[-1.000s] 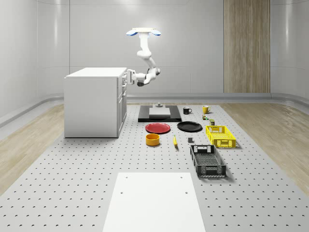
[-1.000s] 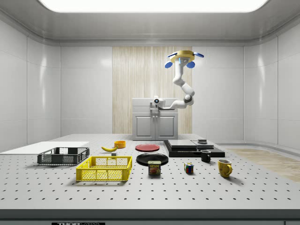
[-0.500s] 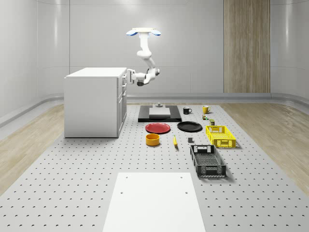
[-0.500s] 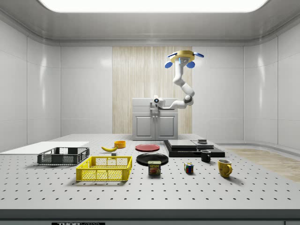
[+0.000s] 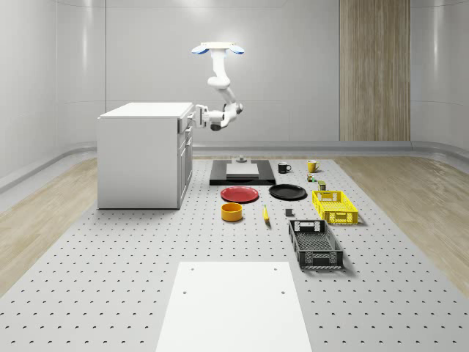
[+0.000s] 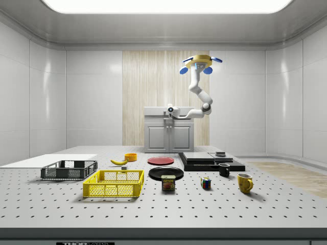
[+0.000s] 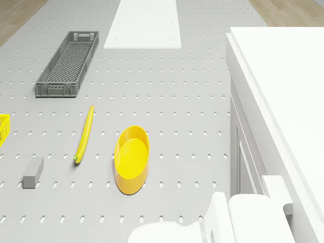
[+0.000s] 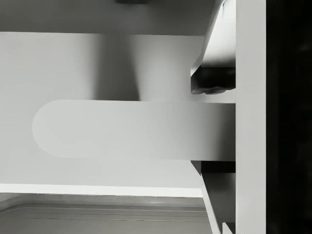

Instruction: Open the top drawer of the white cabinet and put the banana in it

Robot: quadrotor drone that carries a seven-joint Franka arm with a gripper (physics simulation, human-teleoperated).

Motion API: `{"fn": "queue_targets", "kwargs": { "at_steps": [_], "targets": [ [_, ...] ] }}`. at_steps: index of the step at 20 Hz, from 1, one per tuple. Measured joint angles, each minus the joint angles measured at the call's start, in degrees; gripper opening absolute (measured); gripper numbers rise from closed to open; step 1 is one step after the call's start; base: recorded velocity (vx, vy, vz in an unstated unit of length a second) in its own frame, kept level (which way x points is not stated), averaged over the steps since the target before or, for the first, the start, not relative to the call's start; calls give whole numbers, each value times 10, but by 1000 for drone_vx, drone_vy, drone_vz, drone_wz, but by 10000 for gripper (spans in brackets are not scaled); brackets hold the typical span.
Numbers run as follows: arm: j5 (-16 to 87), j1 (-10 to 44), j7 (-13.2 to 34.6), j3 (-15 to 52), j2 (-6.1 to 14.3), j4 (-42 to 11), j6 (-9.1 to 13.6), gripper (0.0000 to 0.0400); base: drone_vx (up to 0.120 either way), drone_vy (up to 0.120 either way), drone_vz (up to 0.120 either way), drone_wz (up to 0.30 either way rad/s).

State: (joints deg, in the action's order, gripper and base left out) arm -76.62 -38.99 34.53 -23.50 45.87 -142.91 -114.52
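Almost nothing has moved since the earlier pictures: the arm's wrist has only crept a tiny bit away from the cabinet, and all the things on the desk lie where they lay.

Going from the whole-scene view's left to its right, first comes the white cabinet. Its top drawer is slightly open, sticking out a little from the cabinet's front. The pincer is right at that drawer, at the top corner of the cabinet's front. In the wrist view a long rounded handle lies very close before the camera, with a dark patch above it and another below it. I cannot tell if the pincer is open or closed on the handle.

The drone hovers high up, at about 1 o'clock from the cabinet's top, and its white arm bends down to the pincer.

Next come the orange bowl and the red plate. The banana lies flat on the desk at 3 o'clock from the bowl, near it but not touching. In the drone view the banana is a long thin yellow thing beside the yellow bowl.

Then come the black plate, the grey crate and the yellow crate.
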Motion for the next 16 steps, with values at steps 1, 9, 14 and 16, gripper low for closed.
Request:
{"fn": "queue_targets", "kwargs": {
  "at_steps": [1,9,14,16],
  "targets": [
    [6,3,10,-4,3,0,5,157,0,0,0,0],
    [64,29,30,-40,29,3,48,196,0,0,0,0],
    [82,40,5,-76,28,-1,79,151,0,0,0,0],
    [93,45,16,-88,33,3,92,133,0,0,0,0]
  ]
}}
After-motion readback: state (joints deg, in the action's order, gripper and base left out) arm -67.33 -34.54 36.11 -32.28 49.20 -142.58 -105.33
